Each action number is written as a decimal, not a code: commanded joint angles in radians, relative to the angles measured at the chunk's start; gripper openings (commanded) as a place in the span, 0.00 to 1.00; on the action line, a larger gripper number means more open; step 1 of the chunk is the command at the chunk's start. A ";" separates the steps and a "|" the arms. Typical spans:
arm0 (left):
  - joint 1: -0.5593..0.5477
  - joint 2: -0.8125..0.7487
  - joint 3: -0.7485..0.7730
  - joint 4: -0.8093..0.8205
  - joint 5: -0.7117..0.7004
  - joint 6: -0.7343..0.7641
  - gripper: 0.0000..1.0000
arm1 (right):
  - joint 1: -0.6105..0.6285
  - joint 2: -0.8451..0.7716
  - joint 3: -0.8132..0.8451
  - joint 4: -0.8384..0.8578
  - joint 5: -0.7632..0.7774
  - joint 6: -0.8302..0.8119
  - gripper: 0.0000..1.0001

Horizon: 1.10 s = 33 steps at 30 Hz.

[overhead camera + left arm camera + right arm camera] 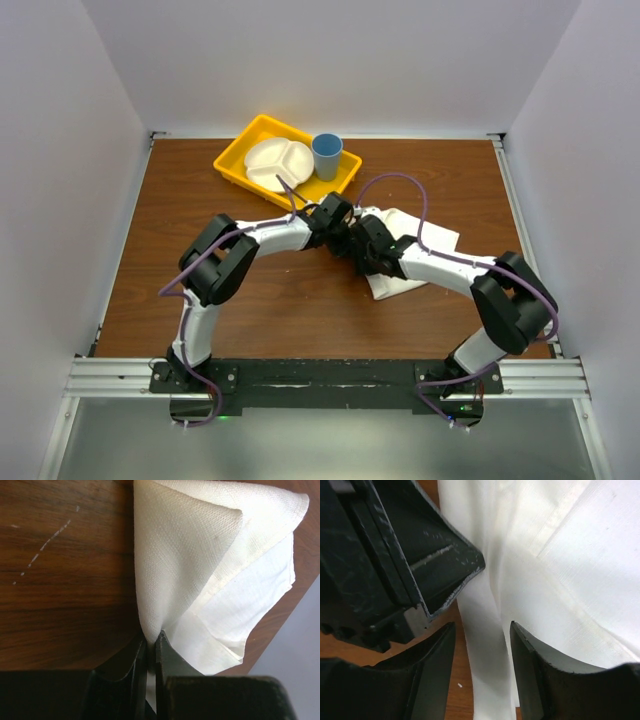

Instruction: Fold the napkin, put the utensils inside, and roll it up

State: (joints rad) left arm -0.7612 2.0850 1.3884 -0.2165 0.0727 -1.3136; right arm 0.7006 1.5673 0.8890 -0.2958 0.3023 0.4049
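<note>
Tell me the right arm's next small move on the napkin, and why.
Probably close the right gripper on the strip of napkin running between its open jaws. The left gripper is pinched shut on the napkin close beside it, so a second grip would let both arms carry the fold.

The white-and-black left arm (268, 238) and right arm (442, 268) bent inward, wrists almost meeting. The black two-finger left gripper (151, 639) pinched the white cloth napkin (200, 555); the black right gripper (482, 630) stood parted, straddling a fold.
</note>
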 commanded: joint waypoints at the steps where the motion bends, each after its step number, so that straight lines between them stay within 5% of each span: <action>1: 0.005 -0.069 -0.029 0.046 0.021 -0.018 0.00 | 0.022 0.010 -0.044 0.072 -0.008 0.018 0.51; 10: 0.020 -0.077 -0.048 0.057 0.061 -0.015 0.00 | 0.025 0.062 -0.064 0.112 0.057 0.038 0.49; 15: 0.019 -0.080 -0.051 0.040 0.068 -0.006 0.00 | 0.025 0.097 -0.053 0.121 0.041 0.058 0.32; 21: 0.020 -0.089 -0.048 0.014 0.061 0.051 0.00 | 0.010 0.120 -0.102 0.182 -0.107 0.087 0.01; 27: 0.028 -0.089 -0.026 0.071 0.127 0.244 0.00 | -0.094 0.105 -0.267 0.391 -0.415 0.126 0.00; 31: 0.034 -0.124 -0.041 0.120 0.164 0.355 0.48 | -0.193 0.097 -0.354 0.541 -0.604 0.152 0.00; 33: 0.034 -0.146 -0.069 0.157 0.199 0.398 0.60 | -0.210 0.105 -0.384 0.576 -0.688 0.163 0.00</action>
State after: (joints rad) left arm -0.7143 2.0403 1.3361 -0.1375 0.1642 -1.0676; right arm 0.5182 1.5867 0.6117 0.2630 -0.1226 0.5266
